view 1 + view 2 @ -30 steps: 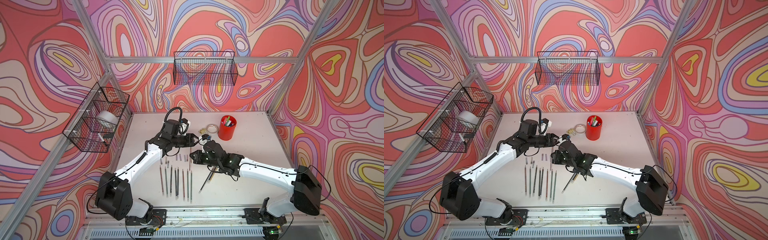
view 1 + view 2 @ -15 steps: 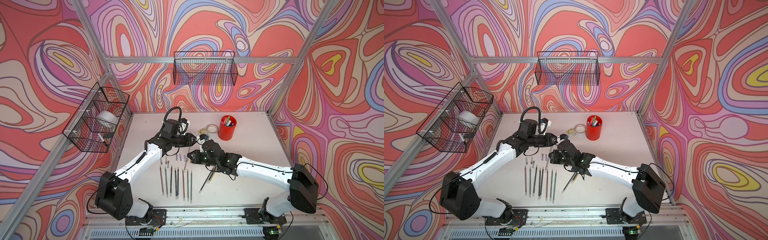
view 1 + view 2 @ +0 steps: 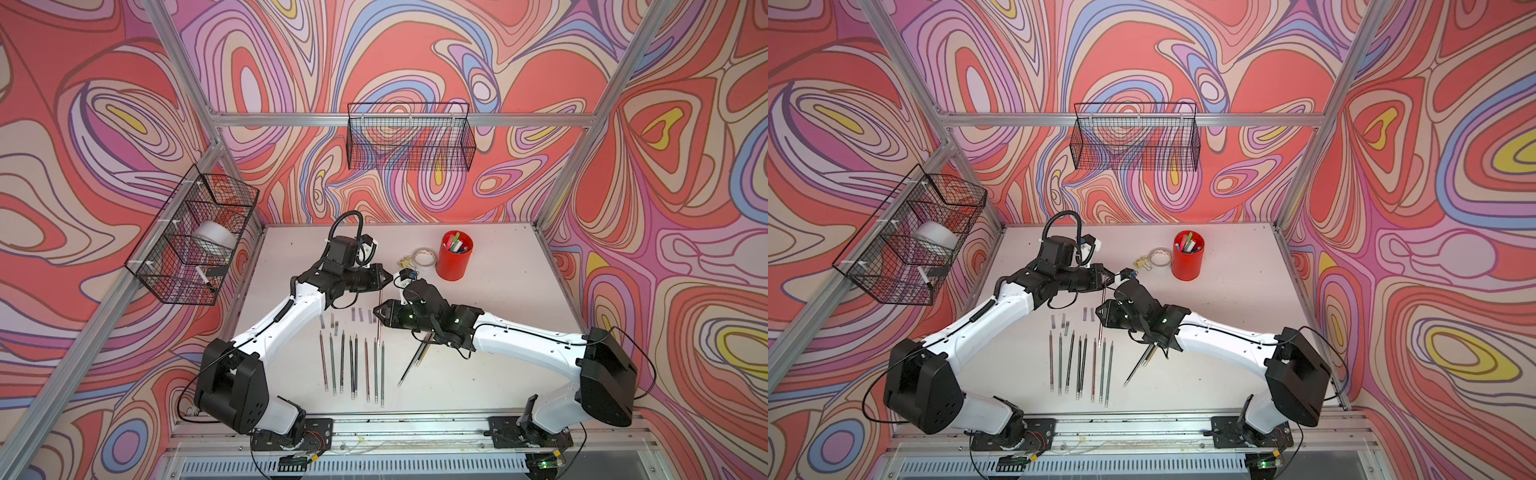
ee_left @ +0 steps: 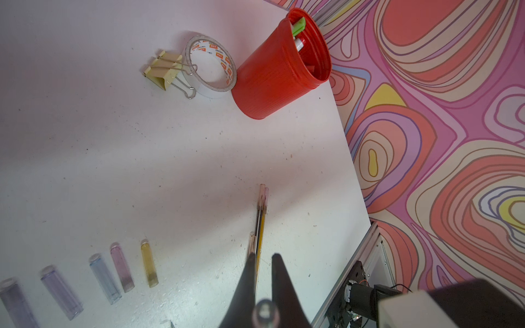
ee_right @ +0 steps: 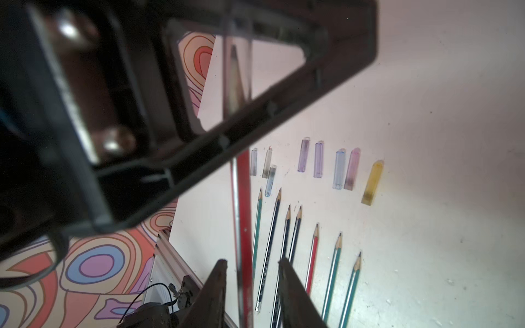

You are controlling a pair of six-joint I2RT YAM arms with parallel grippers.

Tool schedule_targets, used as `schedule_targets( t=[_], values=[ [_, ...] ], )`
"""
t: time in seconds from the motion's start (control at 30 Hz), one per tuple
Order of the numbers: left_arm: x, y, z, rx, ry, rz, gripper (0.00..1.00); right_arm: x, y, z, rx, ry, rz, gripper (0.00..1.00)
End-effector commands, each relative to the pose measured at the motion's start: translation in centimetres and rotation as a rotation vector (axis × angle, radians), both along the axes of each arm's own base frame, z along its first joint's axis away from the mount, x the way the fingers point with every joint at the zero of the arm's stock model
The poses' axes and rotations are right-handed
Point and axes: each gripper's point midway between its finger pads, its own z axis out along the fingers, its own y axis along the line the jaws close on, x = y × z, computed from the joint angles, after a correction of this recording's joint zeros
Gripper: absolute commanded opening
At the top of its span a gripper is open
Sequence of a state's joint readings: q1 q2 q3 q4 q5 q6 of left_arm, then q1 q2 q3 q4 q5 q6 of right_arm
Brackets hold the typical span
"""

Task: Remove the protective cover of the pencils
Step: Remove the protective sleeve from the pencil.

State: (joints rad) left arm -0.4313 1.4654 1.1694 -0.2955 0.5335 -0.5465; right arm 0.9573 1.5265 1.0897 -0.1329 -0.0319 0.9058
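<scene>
Grip changes sides: left gripper [image 3: 389, 277] jaws now pinch narrow on the clear cover [image 5: 236, 71] of the red pencil [image 5: 243, 198], right gripper [image 5: 252, 262] jaws part with the shaft loose between them, so pull-off probably needs a fresh right clamp

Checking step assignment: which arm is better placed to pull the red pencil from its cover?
Likely right: the right gripper straddles the red pencil, open; the left gripper is shut on the cover.
</scene>
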Motion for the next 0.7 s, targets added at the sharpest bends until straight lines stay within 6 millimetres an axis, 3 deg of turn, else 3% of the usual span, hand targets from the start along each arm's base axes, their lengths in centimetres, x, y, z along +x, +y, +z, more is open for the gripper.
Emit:
schedule_targets(
  t=[0.0, 0.1, 0.17, 0.27, 0.67],
  values=[
    [0.2, -0.3, 0.4, -0.003, 0.001, -0.009, 0.00, 0.5, 0.1, 0.1, -0.028, 0.003, -0.020, 0.39],
    [0.1, -0.2, 0.3, 0.001, 0.002, -0.007, 0.00, 0.7, 0.4, -0.2, -0.041, 0.010, -0.019, 0.31],
    [0.2, -0.2, 0.3, 0.002, 0.003, -0.006, 0.00, 0.7, 0.4, -0.4, -0.042, 0.016, -0.020, 0.14],
    [0.2, -0.2, 0.2, 0.004, 0.006, -0.005, 0.00, 0.5, 0.3, -0.5, -0.038, 0.020, -0.019, 0.00],
    [0.4, 0.2, -0.4, 0.038, 0.018, 0.015, 0.00, -2.2, -0.6, -2.0, -0.033, 0.073, 0.027, 0.00]
  ],
)
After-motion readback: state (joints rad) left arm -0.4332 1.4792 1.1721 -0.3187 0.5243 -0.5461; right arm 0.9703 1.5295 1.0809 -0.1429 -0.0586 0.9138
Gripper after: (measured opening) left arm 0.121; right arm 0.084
